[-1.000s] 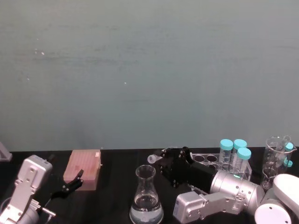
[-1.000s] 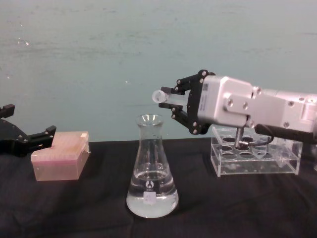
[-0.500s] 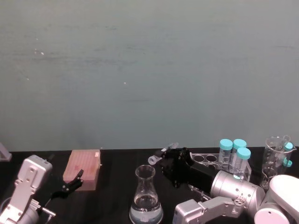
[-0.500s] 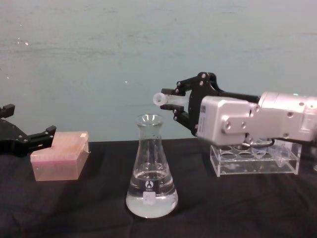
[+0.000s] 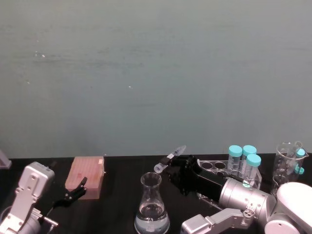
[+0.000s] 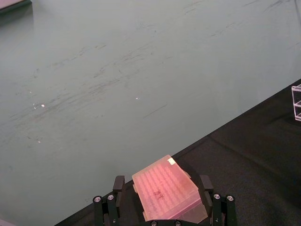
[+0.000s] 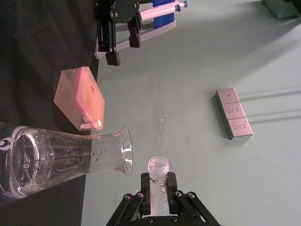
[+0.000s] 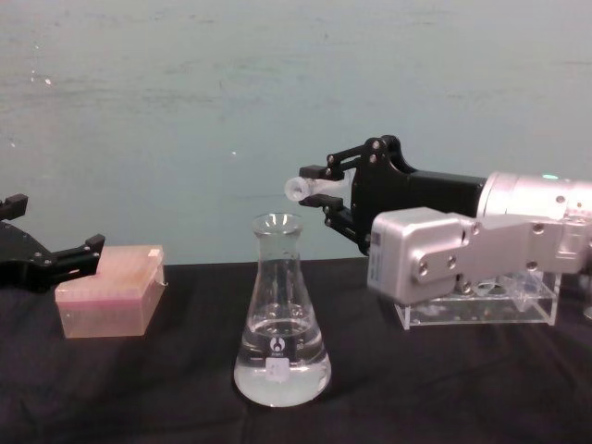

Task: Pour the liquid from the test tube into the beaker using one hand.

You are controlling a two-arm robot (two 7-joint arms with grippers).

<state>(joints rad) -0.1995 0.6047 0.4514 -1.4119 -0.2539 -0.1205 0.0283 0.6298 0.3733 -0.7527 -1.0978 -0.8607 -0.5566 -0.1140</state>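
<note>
Right hand (image 8: 319, 191) is clamped across the test tube (image 8: 300, 189), raised over the surface (image 8: 166, 388). The tube lies almost level, its open mouth pointing at the flask (image 8: 280, 324). In the chest view the mouth sits just above the near-side edge of the flask rim and clear of the glass. The head view puts it slightly beyond and to the right of the neck. Cannot tell whether the two line up in depth.

Liquid (image 8: 281, 375): a clear pool fills the wide base of the flask. None can be made out inside the tube.

Left hand (image 5: 74, 193) is parked low on the left, fingers apart, just beside the pink box (image 8: 109, 301).

Judgement: this is the pouring step, and it is just beginning.

Risks:
- The flask neck is narrow. If the tube mouth is off-centre, tipping further would send drops down the outside of the glass or onto the surface.
- Lowering or pushing forward to correct this could knock the rim. The flask is tall and free-standing, so it may rock or tip.
- The tube is slim and smooth and is held side-on, so a fast wrist roll could let it slip in the grip.
- The right forearm passes close in front of the clear rack (image 8: 527, 301). A careless swing on the way out could catch it.
</note>
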